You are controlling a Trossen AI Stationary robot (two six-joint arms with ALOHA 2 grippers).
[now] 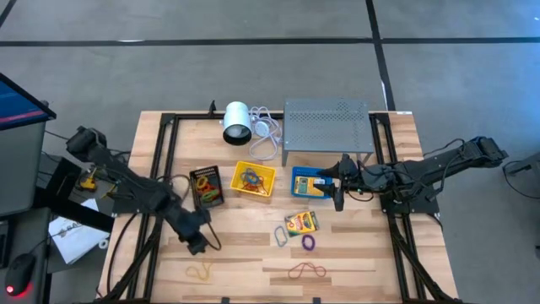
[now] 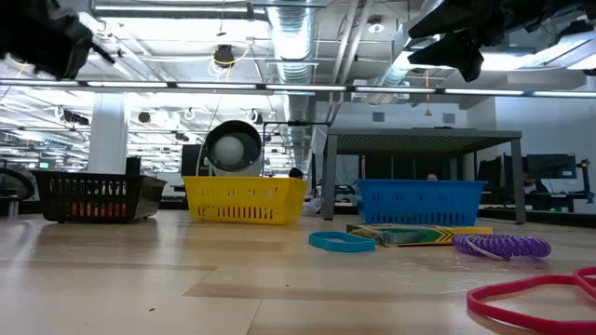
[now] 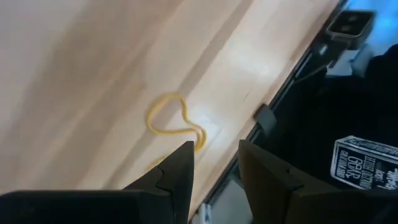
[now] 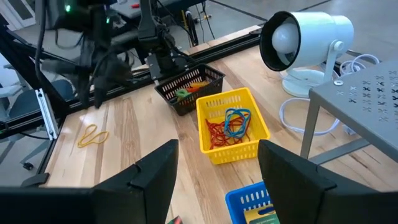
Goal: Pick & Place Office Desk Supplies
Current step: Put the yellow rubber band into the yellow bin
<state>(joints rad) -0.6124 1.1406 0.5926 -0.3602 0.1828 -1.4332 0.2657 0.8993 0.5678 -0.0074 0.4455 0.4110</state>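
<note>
The pale wooden plank table (image 1: pixel 253 253) carries three small baskets. The left gripper (image 1: pixel 197 247), fingers apart (empty), hangs just above the thin yellow rubber-band loop (image 1: pixel 200 271) near the front edge; it looks light, floppy, best pinched across one strand. The right gripper (image 1: pixel 339 201), also open, waits over the blue basket (image 1: pixel 311 182)

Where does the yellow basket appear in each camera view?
High view: yellow basket, table centre, between the black basket and the blue basket.
Low view: left of centre.
Left wrist view: not in it.
Right wrist view: centre.
Shared landmark: white lamp behind it.
</note>
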